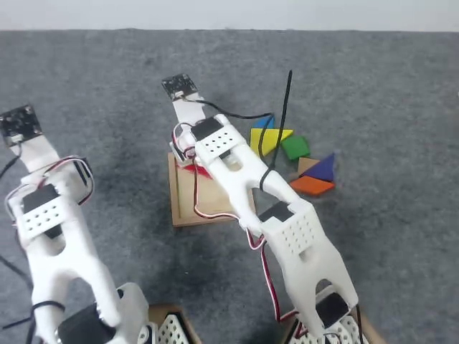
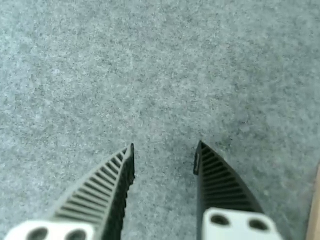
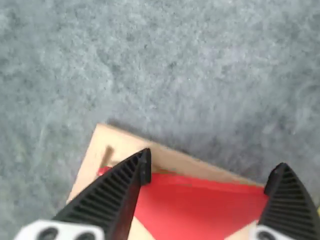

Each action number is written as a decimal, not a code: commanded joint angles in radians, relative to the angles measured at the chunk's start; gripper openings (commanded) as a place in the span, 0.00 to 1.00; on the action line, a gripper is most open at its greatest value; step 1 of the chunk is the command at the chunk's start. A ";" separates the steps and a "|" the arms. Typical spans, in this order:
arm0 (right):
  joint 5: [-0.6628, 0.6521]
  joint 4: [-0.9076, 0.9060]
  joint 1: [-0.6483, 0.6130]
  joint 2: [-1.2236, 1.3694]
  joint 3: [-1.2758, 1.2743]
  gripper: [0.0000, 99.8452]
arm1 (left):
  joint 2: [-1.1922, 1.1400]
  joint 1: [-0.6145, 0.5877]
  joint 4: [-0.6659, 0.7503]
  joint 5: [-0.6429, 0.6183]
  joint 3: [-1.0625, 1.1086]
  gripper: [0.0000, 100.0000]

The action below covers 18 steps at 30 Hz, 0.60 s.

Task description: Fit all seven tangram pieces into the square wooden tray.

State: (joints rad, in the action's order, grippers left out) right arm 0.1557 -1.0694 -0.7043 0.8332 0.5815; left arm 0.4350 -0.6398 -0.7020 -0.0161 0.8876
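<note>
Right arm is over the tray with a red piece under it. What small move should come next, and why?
Probably lift the right gripper straight up. Its jaws stand open on either side of the red piece, which lies in the tray, so it looks released. The yellow piece and green piece lie outside the tray, not yet fitted.

Grey carpet-like cover (image 1: 373, 236) over whole table; pale wall strip (image 1: 229, 13) along far edge
</note>
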 commanded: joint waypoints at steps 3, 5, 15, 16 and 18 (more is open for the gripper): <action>0.000 -0.114 0.015 -0.042 0.048 0.37 | 0.040 0.006 0.018 -0.011 -0.007 0.20; 0.029 -0.125 0.027 -0.042 0.048 0.37 | 0.040 0.006 0.018 -0.011 -0.007 0.20; 0.021 -0.096 0.028 -0.295 0.048 0.37 | 0.035 0.008 0.018 -0.011 -0.001 0.20; -0.002 -0.120 0.030 -0.340 0.048 0.37 | 0.035 0.017 0.018 -0.011 -0.001 0.20; -0.048 -0.206 0.030 -0.418 0.043 0.37 | 0.034 0.028 0.017 -0.011 0.001 0.20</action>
State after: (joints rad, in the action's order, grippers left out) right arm 0.1603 -1.1937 -0.6843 0.5923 0.5923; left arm 0.4350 -0.6291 -0.7020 -0.0161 0.8922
